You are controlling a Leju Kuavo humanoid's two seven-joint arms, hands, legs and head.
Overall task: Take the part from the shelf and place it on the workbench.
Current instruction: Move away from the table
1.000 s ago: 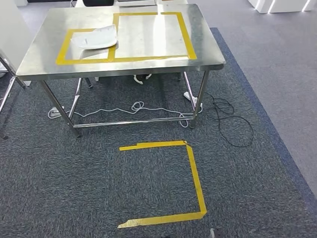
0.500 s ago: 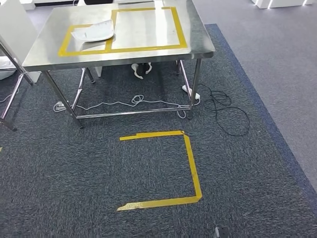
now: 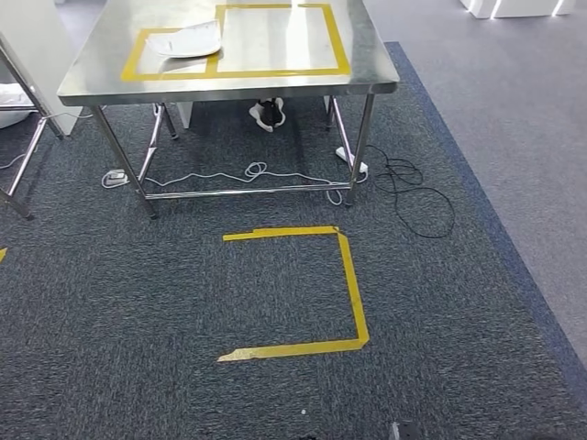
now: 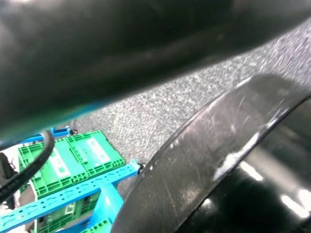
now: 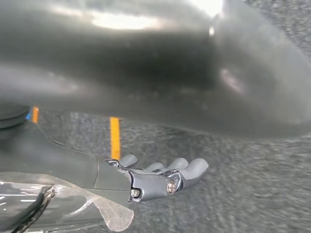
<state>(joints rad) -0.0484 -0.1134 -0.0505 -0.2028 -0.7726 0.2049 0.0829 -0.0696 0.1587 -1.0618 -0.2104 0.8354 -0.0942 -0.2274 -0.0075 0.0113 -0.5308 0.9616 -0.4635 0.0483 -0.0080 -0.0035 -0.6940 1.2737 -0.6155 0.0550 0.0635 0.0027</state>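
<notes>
The steel workbench (image 3: 373, 87) is standing across the upper part of the head view. A white part (image 3: 185, 40), seemingly a shallow curved panel though the distance is blurring its shape, is lying in the upper left, in the left of two yellow taped rectangles (image 3: 339, 50) on the top. Its right edge is reaching the tape line dividing them. In the middle of the frame an open-sided box of floor tape (image 3: 353, 289) is marking the carpet.

The right hand (image 5: 161, 177) is hanging over the carpet with its fingers stretched out and released, grasping nothing. Of the left hand's fingers I cannot tell. The left wrist view is looking past dark bodywork at green crates (image 4: 73, 158) on a blue rack (image 4: 69, 187), probably the shelf.

Black cables (image 3: 415, 197) are looping on the carpet right of centre, beside the bench's right leg, and white cable (image 3: 256, 171) is trailing under it. A foot straying right of the tape is likely to be snagging them. The part is risking a nudge from any further piece set down near it.
</notes>
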